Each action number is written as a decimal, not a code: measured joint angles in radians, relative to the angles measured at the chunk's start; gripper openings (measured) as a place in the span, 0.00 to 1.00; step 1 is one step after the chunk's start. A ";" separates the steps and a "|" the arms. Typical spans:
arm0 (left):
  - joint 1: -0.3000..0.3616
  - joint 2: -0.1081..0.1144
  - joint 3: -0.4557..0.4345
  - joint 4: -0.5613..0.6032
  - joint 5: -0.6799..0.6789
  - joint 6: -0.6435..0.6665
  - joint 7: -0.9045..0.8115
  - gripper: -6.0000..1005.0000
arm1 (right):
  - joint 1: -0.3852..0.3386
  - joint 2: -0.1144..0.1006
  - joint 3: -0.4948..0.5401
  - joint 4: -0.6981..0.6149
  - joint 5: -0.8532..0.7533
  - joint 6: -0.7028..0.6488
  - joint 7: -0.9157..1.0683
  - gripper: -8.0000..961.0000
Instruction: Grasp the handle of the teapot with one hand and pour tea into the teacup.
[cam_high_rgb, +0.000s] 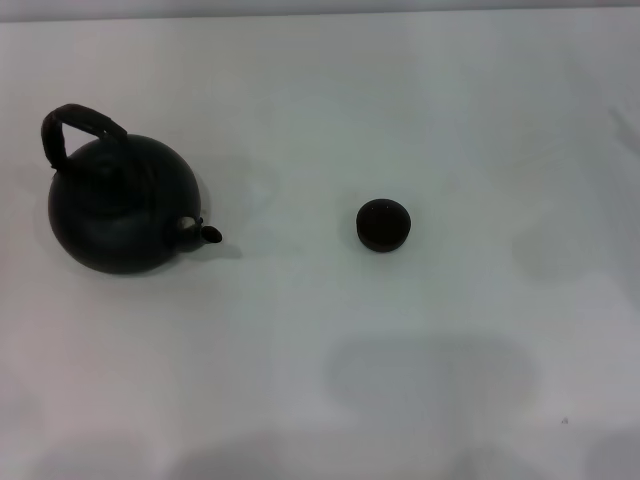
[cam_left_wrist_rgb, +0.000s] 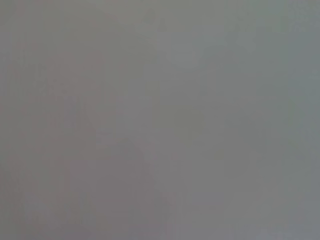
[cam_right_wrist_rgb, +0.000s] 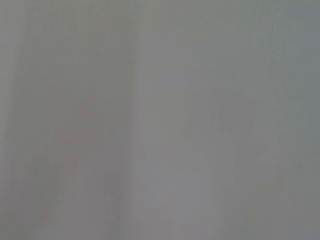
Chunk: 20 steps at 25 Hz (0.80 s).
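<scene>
Black teapot (cam_high_rgb: 118, 212) standing upright on the white table (cam_high_rgb: 420, 110), at the robot's left side of the head view. Round matte body, widest thing in sight. Short curved spout (cam_high_rgb: 205, 234) low on the side facing the middle of the table, aimed toward the teacup, with a small pale spot just where spout meets body. Lid not clearly separable from the dark body at this angle.

Handle (cam_high_rgb: 78, 125): dark, rough, wrapped-looking arch rising over the pot's top and leaning toward the far left, away from the spout. Thin against the body. Nothing touching it.

Teacup (cam_high_rgb: 383, 224): small, round, black, no handle, upright on the table near the centre of the head view. Well apart from the teapot, on the spout's side, roughly level with the spout. Inside too dark to tell whether anything is in it.

Soft grey shadows across the near part of the table, below the cup and along the near edge.

Neither arm visible in the head view. Left pincer and right pincer both out of sight: left part open, right open wide, both empty. Left wrist view only a flat, featureless grey field; right wrist view the same, with faint vertical bands of lighter and darker grey. No fingers, pot or cup in either.
</scene>
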 joint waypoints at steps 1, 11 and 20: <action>0.000 0.000 0.000 0.000 0.000 0.000 0.000 0.61 | -0.006 0.001 -0.001 -0.027 0.028 0.021 -0.020 0.88; -0.042 0.000 -0.054 -0.016 -0.002 -0.013 0.029 0.61 | 0.003 0.008 -0.006 -0.280 0.125 0.073 -0.243 0.88; -0.122 0.004 -0.068 -0.070 0.010 -0.123 0.053 0.61 | 0.052 0.013 -0.005 -0.305 0.126 0.022 -0.277 0.88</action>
